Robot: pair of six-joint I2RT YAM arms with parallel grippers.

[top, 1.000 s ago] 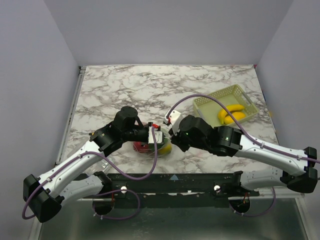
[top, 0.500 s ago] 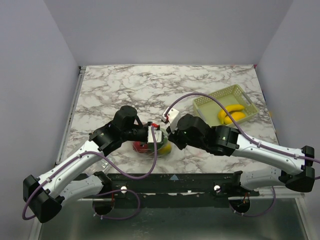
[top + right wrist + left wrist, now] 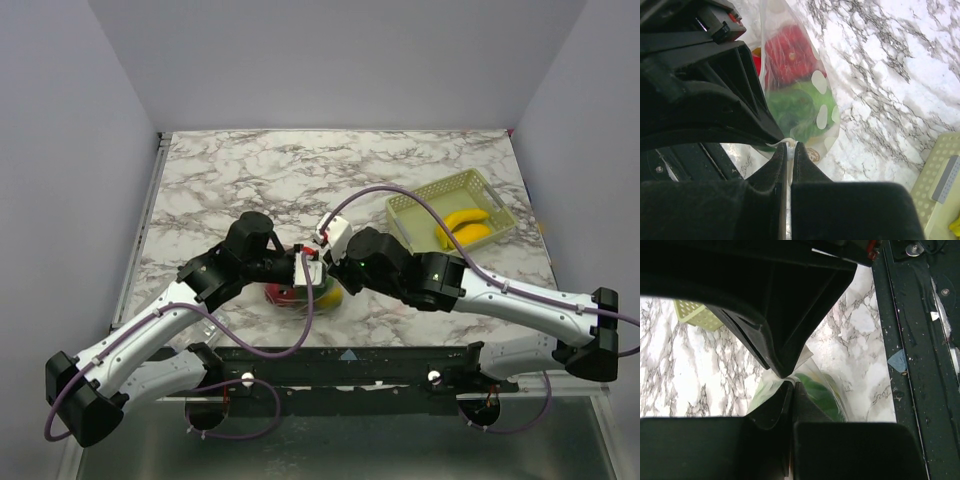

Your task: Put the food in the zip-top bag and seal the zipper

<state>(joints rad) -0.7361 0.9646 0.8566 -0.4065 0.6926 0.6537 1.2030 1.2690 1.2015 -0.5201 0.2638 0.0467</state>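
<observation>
**Top view:** the bag (image 3: 300, 296) lay near the table's (image 3: 300, 170) near edge, left of centre, w/ red and green food showing through it. Both grippers met tip to tip over its upper edge. The L gripper (image 3: 306, 268) came in from the left and the R gripper (image 3: 322, 262) from the right, so neither arm was nearer. The L arm ran low w/ its elbow out left. The R arm reached across w/ its forearm near level. Bananas (image 3: 462, 228) sat in the basket (image 3: 420, 200), well apart to the right (not bagged yet).

**Left wrist:** the L fingers (image 3: 782, 405) were pressed together on a fold of clear film. The bag and its green food (image 3: 822, 395) lay just beyond the tips. The R gripper's black body filled the top of the view, nose to nose w/ the L.

**Right wrist:** the R fingers (image 3: 802, 162) were pressed together too, pinching the bag's pale edge. The bag (image 3: 827, 117) spread away from the tips, w/ green food (image 3: 792, 107) nearer and red food (image 3: 790, 52) beyond.

The zipper could not be told apart from the film, so its long axis was unclear. Probably it ran crosswise through both pinches. If so, the coming move would be a pull or slide outward along it, and either arm could do that.
</observation>
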